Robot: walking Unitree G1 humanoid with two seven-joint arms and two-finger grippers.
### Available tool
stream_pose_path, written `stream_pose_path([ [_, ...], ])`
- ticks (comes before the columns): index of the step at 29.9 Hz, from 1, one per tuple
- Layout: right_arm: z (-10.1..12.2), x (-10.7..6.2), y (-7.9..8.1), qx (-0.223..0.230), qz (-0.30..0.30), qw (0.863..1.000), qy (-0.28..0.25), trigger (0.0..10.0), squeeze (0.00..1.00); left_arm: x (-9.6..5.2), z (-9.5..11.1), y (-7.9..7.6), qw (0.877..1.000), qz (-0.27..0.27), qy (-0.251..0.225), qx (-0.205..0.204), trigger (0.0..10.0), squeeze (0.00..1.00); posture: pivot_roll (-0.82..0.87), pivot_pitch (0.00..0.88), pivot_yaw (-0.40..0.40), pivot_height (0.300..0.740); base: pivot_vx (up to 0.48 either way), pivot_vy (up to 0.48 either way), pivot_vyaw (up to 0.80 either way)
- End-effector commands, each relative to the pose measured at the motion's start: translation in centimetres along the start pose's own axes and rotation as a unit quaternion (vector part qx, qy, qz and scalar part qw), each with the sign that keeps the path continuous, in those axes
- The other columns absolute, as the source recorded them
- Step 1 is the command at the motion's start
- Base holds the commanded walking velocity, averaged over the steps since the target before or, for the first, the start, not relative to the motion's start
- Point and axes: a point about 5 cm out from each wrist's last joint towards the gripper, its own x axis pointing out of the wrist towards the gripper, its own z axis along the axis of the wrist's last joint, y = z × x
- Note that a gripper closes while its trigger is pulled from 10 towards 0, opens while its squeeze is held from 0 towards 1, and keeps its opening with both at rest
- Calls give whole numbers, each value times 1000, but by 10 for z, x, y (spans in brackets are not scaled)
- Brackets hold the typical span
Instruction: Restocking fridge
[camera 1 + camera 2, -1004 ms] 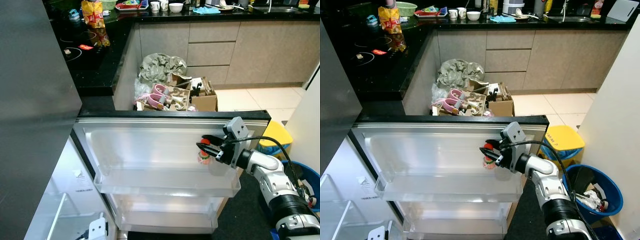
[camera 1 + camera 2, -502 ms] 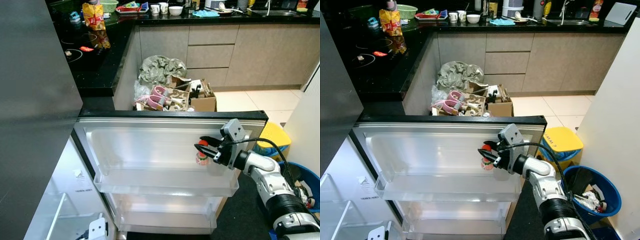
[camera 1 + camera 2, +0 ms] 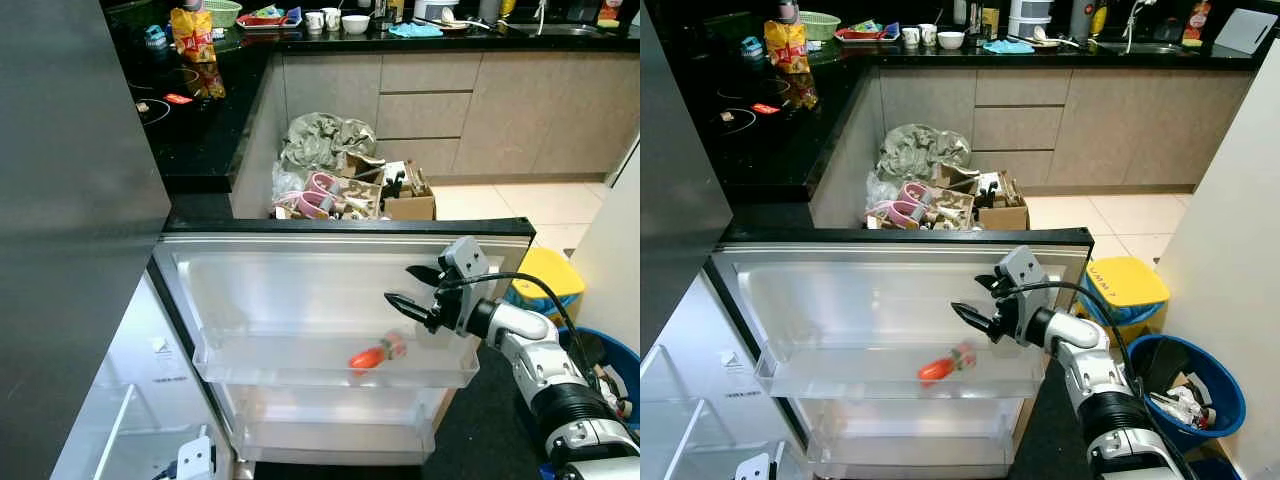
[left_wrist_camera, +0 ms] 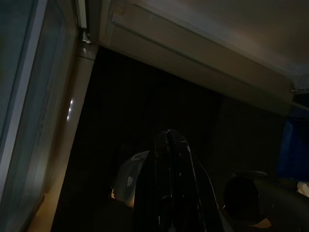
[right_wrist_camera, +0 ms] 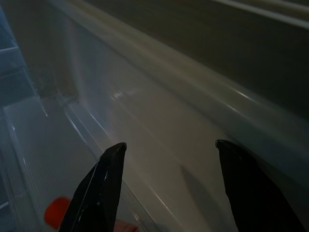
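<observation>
Hovering with fingers spread and empty, the right hand (image 3: 412, 290) hangs above the clear plastic fridge-door shelf (image 3: 300, 365), where a small red-capped bottle (image 3: 375, 353) lies tipped over; probably light, smooth and slippery, best pinched across its body.

Black countertop (image 3: 190, 140) over grey cabinets (image 3: 470, 100); beige tiled floor (image 3: 500, 200); cluttered boxes (image 3: 350, 190) in the corner

Silver right arm (image 3: 530, 345) with black cable and joints, black two-fingered end effector (image 3: 410, 288).
</observation>
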Motion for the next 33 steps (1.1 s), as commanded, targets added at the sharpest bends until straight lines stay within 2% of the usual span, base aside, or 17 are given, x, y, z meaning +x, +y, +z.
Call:
stream_pose_path([
  [1, -18, -8, 0, 28, -9, 999, 35, 10000, 0, -1, -3, 2, 1000, 1, 6, 8, 10000, 0, -10, 0, -2, 740, 0, 0, 0],
  [5, -10, -9, -2, 29, -2, 1000, 6, 10000, 0, -1, -3, 1, 1000, 1, 6, 8, 10000, 0, -10, 0, -2, 740, 0, 0, 0],
  [7, 5, -9, -1, 41, 22, 998, -48, 10000, 0, -1, -3, 1, 1000, 1, 7, 8, 10000, 0, -10, 0, -2, 740, 0, 0, 0],
  [9, 25, -12, 12, 47, 112, 987, -103, 10000, 0, -1, -3, 1, 1000, 1, 7, 8, 10000, 0, -10, 0, -2, 740, 0, 0, 0],
  [10, 25, -12, 12, 47, 112, 987, -103, 10000, 0, -1, -3, 1, 1000, 1, 7, 8, 10000, 0, -10, 0, -2, 740, 0, 0, 0],
  [12, 34, -16, 29, 39, 194, 974, -110, 10000, 0, -1, -3, 1, 1000, 1, 7, 9, 10000, 0, -10, 0, -2, 740, 0, 0, 0],
  [13, 34, -16, 29, 39, 194, 974, -110, 10000, 0, -1, -3, 1, 1000, 1, 7, 9, 10000, 0, -10, 0, -2, 740, 0, 0, 0],
  [16, 36, -14, 40, 14, 248, 966, -77, 10000, 0, -1, -3, 1, 1000, 0, 8, 8, 10000, 0, -10, 0, -2, 740, 0, 0, 0],
  [21, 44, -11, 44, 5, 272, 959, -76, 10000, 0, -1, -4, 0, 1000, -1, 8, 8, 10000, 0, -10, 0, -2, 740, 0, 0, 0],
  [23, 45, -4, 45, -19, 279, 959, -48, 10000, 0, 0, -4, -1, 1000, -2, 9, 8, 10000, 0, -10, 0, -2, 740, 0, 0, 0],
  [25, 45, 8, 43, -42, 261, 964, -16, 10000, 0, 0, -4, -1, 1000, -2, 9, 8, 10000, 0, -10, 0, -2, 740, 0, 0, 0],
  [27, 45, 12, 43, -48, 252, 967, -4, 10000, 0, 0, -5, -1, 1000, -2, 9, 8, 10000, 0, -10, 0, -2, 740, 0, 0, 0],
  [29, 41, 26, 36, -55, 215, 974, 38, 10000, 0, 0, -6, -2, 1000, -3, 11, 7, 10000, 0, -20, 0, -13, 740, 0, 0, 0],
  [33, 35, 31, 36, -59, 217, 972, 76, 10000, 0, 0, -7, -3, 1000, -3, 12, 7, 10000, 0, -17, 0, -19, 740, 0, 0, 0],
])
